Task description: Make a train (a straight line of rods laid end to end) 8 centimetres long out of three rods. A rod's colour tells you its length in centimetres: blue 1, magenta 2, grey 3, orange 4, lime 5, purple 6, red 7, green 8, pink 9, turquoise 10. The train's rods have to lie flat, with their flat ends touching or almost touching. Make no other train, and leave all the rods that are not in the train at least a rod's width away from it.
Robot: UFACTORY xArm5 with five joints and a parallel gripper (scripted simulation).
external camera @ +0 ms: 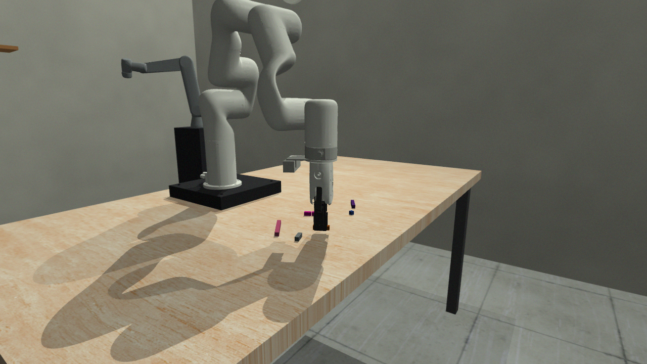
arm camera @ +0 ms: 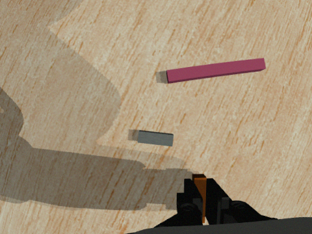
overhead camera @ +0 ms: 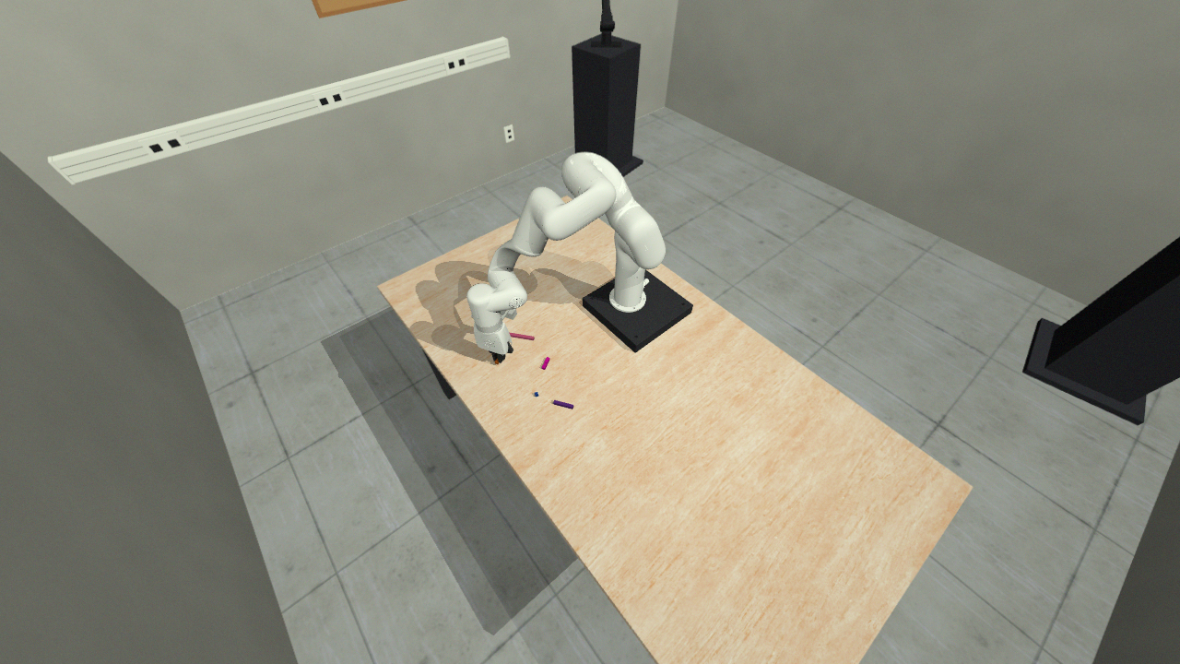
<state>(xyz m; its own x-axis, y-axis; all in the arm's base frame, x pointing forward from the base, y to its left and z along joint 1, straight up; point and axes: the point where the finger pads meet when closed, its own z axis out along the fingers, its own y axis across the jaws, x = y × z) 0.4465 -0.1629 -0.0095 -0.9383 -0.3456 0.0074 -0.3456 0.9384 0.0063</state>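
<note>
My gripper is shut on an orange rod, low over the table; whether the rod touches the table is unclear. The fingers hide most of it. A grey rod lies flat near the fingertips. A magenta rod lies towards the table's middle; in the exterior view a second magenta piece shows in line with it, partly behind the fingers. A small blue rod lies near a purple rod, apart from it.
A long pink rod lies beyond the grey rod, on the arm-base side. The black base plate stands behind the rods. The table's long edge runs close to the gripper's outer side.
</note>
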